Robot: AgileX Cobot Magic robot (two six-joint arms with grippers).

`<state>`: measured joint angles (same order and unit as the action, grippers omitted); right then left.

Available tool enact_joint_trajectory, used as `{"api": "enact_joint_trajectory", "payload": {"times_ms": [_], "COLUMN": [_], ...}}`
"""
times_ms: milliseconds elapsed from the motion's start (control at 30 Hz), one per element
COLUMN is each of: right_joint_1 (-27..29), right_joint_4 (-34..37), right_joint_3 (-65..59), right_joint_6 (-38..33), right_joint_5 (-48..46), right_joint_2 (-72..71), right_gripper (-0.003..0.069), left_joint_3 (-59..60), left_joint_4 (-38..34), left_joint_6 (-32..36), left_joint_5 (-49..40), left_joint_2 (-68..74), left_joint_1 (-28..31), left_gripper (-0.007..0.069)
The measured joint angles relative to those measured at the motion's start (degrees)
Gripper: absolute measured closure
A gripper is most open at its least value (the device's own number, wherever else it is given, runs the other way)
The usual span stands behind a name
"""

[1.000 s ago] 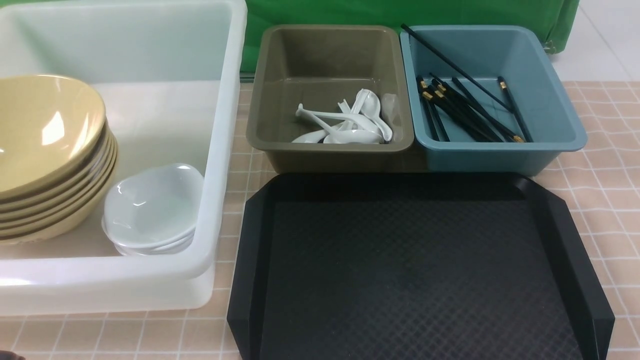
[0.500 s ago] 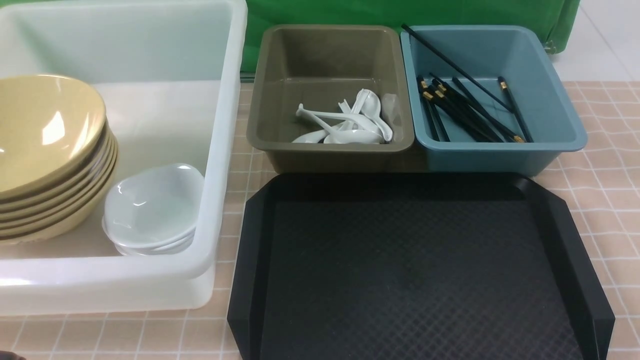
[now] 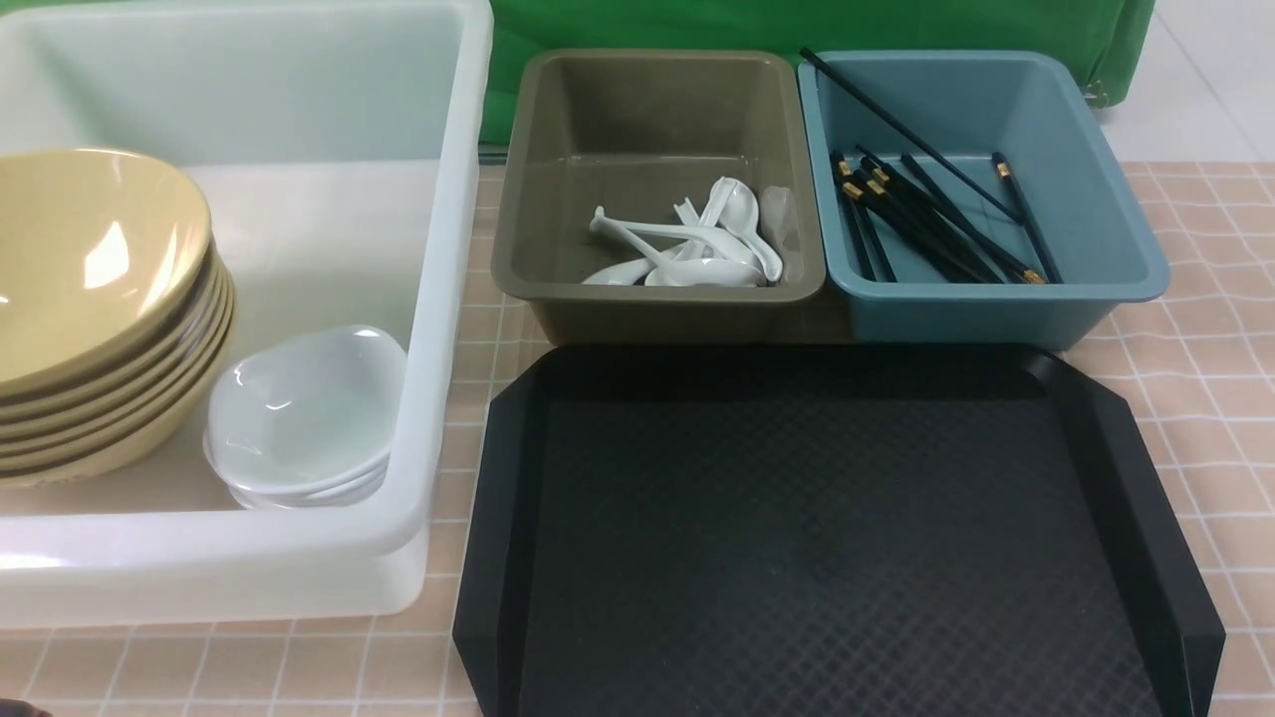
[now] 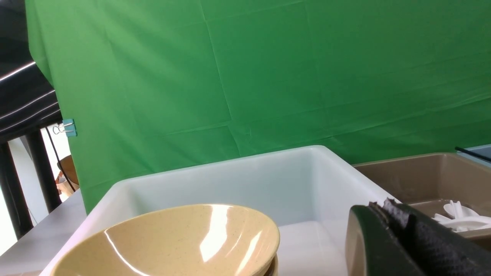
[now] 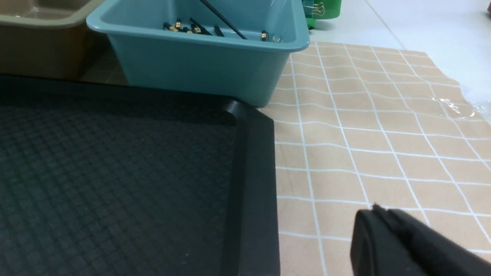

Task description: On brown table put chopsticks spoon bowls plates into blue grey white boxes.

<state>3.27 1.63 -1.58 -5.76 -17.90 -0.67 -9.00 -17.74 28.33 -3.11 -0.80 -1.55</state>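
**Operator:** Report the condition of both grippers.

**Technician:** The left gripper (image 4: pixel 387 214) has its fingers pressed together with nothing between them. Only its dark padded tip shows, in the left wrist view, over the near part of the white tub (image 4: pixel 238 176). The right gripper (image 5: pixel 378 214) is likewise closed and holds nothing. Its black tip shows in the right wrist view above the brown table (image 5: pixel 364 126), just beside the right edge of the black tray (image 5: pixel 253 172). Only the left gripper's tip appears in the front view, at the bottom left corner.

**Operator:** Locate the tableware, working outward from each gripper.

**Technician:** Near the left gripper, the bowls (image 3: pixel 90 299) sit nested in a stack at the left side of the white tub. The plates (image 3: pixel 304 408) are stacked in the same tub, just beside the bowls and against the tub's near right corner. Further right, the spoons (image 3: pixel 687 244) lie in a loose heap toward the near right part of the grey bin (image 3: pixel 657 299). Near the right gripper, past the tray's far right corner, stands the blue bin (image 3: pixel 996 309). The chopsticks (image 3: pixel 926 219) lie inside it, mostly on its floor, with one stick leaning up across the far left corner of the rim.

**Operator:** Arrangement of the containers?

**Technician:** The grey and blue bins stand side by side, touching, at the far edge of the tray. The white tub stands left of both.
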Motion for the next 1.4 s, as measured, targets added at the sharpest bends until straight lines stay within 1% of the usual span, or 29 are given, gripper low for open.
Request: {"api": "enact_joint_trajectory", "payload": {"times_ms": [333, 433, 633, 733, 867, 933, 1000, 1033, 1067, 1100, 1167, 1400], "right_joint_1": [0.00, 0.06, 0.06, 0.06, 0.11, 0.11, 0.11, 0.11, 0.11, 0.11, 0.11, 0.11], "right_joint_4": [0.00, 0.00, 0.00, 0.00, 0.00, 0.00, 0.00, 0.00, 0.00, 0.00, 0.00, 0.00], "right_joint_3": [0.00, 0.00, 0.00, 0.00, 0.00, 0.00, 0.00, 0.00, 0.00, 0.00, 0.00, 0.00], "right_joint_6": [0.00, 0.00, 0.00, 0.00, 0.00, 0.00, 0.00, 0.00, 0.00, 0.00, 0.00, 0.00], "right_joint_5": [-0.05, -0.05, -0.05, -0.05, -0.05, -0.05, -0.05, -0.05, -0.05, -0.05, -0.05, -0.05], "right_joint_2": [0.00, 0.00, 0.00, 0.00, 0.00, 0.00, 0.00, 0.00, 0.00, 0.00, 0.00, 0.00], "right_gripper": [0.0610, 0.0610, 0.0609, 0.0609, 0.0609, 0.0609, 0.0608, 0.0608, 0.0607, 0.0606, 0.0604, 0.0599], "left_joint_3": [0.08, 2.47, 9.71, 10.08, 10.08, 10.08, 10.08, 10.08, 10.08, 10.03, 9.99, 9.99], "left_joint_4": [0.07, 1.45, -5.47, -6.10, -1.30, 1.79, 6.73, 7.19, 9.99, 11.27, 12.89, 13.41], "left_joint_6": [0.00, 0.79, -6.35, -8.11, -12.26, -16.07, -22.98, -22.98, -26.01, -27.13, -27.98, -28.33], "left_joint_5": [0.00, 1.31, 2.18, 0.14, -4.11, -6.89, -12.21, -12.21, -14.96, -15.39, -15.86, -15.85], "left_joint_2": [0.00, -0.03, -0.03, -0.03, -0.03, -0.03, -0.03, -0.03, -0.03, -0.03, -0.03, -0.03], "left_joint_1": [0.00, 1.15, 4.33, 4.64, 4.64, 4.64, 4.64, 4.64, 4.64, 4.64, 4.64, 4.64], "left_gripper": [0.0631, 0.0631, 0.0631, 0.0631, 0.0631, 0.0631, 0.0631, 0.0631, 0.0631, 0.0631, 0.0631, 0.0631]}}
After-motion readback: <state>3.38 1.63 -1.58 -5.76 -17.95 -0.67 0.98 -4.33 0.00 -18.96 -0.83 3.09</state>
